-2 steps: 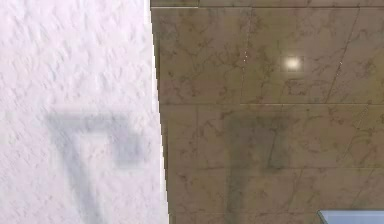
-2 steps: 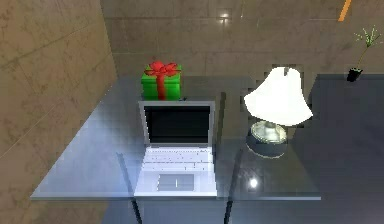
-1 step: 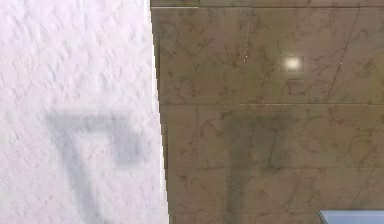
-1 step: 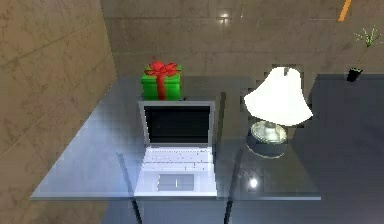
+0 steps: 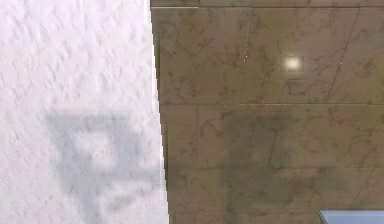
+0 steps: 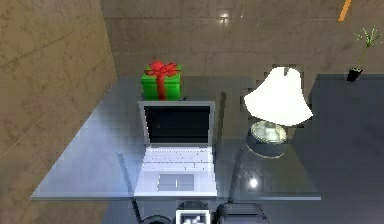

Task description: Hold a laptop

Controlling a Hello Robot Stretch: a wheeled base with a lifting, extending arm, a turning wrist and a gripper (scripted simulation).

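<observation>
An open silver laptop (image 6: 178, 150) with a dark screen stands on a glass table (image 6: 90, 160), its keyboard toward the arm side view's bottom edge. Just below the laptop's front edge, at the bottom of that view, a white marker square shows with the gripper (image 6: 160, 216) as a dark body to its right. Its far end is cut off by the picture's edge, so I cannot tell whether it holds anything.
A green gift box (image 6: 161, 82) with a red bow sits behind the laptop. A white-shaded lamp (image 6: 276, 100) stands to the laptop's right. A small potted plant (image 6: 360, 48) is far off at upper right. In the forward view are a white wall (image 5: 70, 90), brown marble (image 5: 270, 110) and a table corner (image 5: 352, 217).
</observation>
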